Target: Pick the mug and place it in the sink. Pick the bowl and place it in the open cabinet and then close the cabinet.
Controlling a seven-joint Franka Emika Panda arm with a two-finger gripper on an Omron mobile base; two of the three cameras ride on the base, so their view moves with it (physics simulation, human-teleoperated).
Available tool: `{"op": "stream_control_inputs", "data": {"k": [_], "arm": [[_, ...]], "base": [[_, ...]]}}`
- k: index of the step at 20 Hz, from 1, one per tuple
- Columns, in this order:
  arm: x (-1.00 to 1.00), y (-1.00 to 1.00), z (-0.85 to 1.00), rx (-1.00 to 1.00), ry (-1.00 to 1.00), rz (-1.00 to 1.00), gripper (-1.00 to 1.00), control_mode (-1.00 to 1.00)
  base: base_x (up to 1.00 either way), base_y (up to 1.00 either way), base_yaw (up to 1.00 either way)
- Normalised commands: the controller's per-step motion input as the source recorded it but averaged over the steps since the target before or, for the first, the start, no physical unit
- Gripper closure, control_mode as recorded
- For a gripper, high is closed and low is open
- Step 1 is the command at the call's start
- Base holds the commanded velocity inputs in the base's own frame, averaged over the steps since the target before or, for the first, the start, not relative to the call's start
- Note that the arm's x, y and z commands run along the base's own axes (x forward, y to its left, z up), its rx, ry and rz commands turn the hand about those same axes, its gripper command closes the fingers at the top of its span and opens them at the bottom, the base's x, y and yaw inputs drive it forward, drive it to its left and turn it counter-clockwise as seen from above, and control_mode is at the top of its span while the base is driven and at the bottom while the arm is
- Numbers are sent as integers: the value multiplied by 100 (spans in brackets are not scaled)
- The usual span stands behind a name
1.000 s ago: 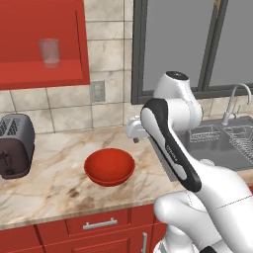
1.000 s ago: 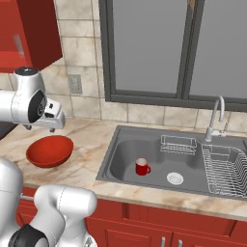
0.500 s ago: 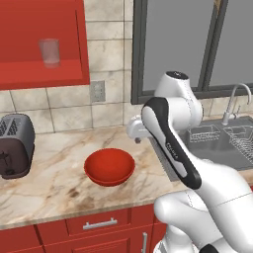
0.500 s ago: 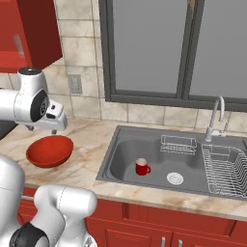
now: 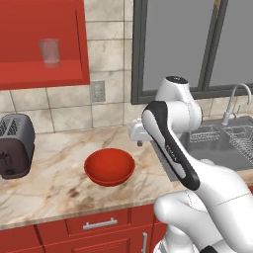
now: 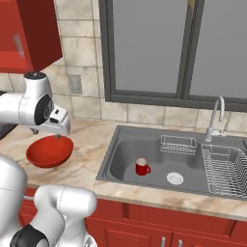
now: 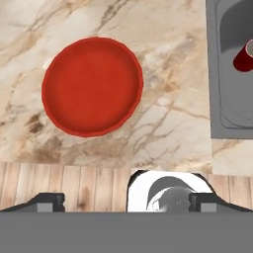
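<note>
one red bowl (image 7: 92, 86) below spread gripper (image 7: 126, 200), empty, apart

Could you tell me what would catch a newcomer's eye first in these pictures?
Probably the red bowl on the marble counter, with the white arm's open gripper above its right edge. Next, the small red mug standing upright in the grey sink, and the open red cabinet holding a glass.
</note>
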Motion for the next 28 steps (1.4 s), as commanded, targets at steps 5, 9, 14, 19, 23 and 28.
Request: {"op": "stream_control_inputs", "data": {"k": [5, 9, 14, 19, 23, 28], "arm": [[9, -3, -28, 0, 0, 0, -100, -100], [15, -5, -27, 0, 0, 0, -100, -100], [13, -6, -24, 0, -1, 0, -100, -100], [15, -2, -30, 0, -2, 0, -100, -100], [22, -3, -30, 0, -1, 0, -100, -100], [26, -2, -27, 0, 0, 0, -100, -100]], "base": [[0, 0, 0], [0, 0, 0], [0, 0, 0], [0, 0, 0], [0, 0, 0], [0, 0, 0]]}}
